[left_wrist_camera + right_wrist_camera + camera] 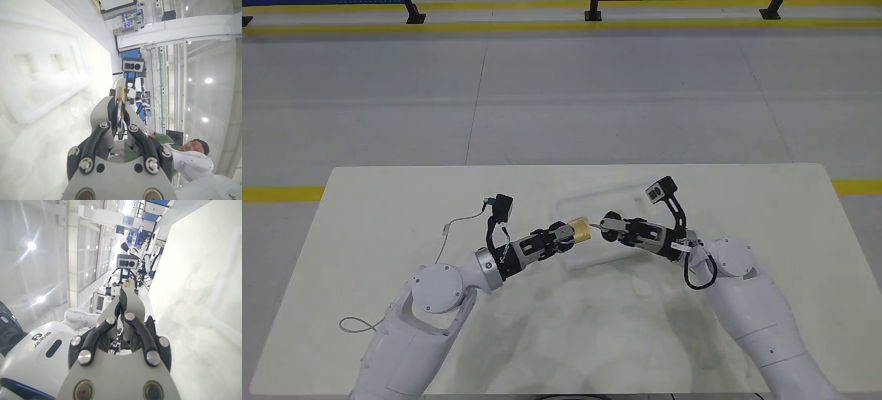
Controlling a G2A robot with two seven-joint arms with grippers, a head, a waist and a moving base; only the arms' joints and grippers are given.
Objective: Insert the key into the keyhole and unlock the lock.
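As things stand: both arms meet above the middle of the table [392, 220], tip to tip, the foam tray resting on the surface.
L gripper [119, 100]: clamped shut on the brass lock [120, 93]. Body sticks out past the fingertips, steel shackle [119, 113] sits back between the fingers.
R gripper [122, 292]: fingers pressed together w/ no visible gap. Judged to be pinching the key, the thin blade sticks out toward the lock in the top view.
Lock position: held in the air, free end pointing at the R gripper. Top view puts the two touching or just about.
Keyhole: can't see it from any angle.
Foam tray [83, 56]: on the table just beyond the grippers, cut-outs look vacant.
Done (est.): lock and key both picked up, brought together and lined up roughly end-on.
Unclear: whether the key is at the mouth of the keyhole or partly in. Can't tell.
Left: seat the key fully, then turn it.
Unlock status: shackle is mostly hidden by the fingers, no sign it has popped, so prob. not yet unlocked.
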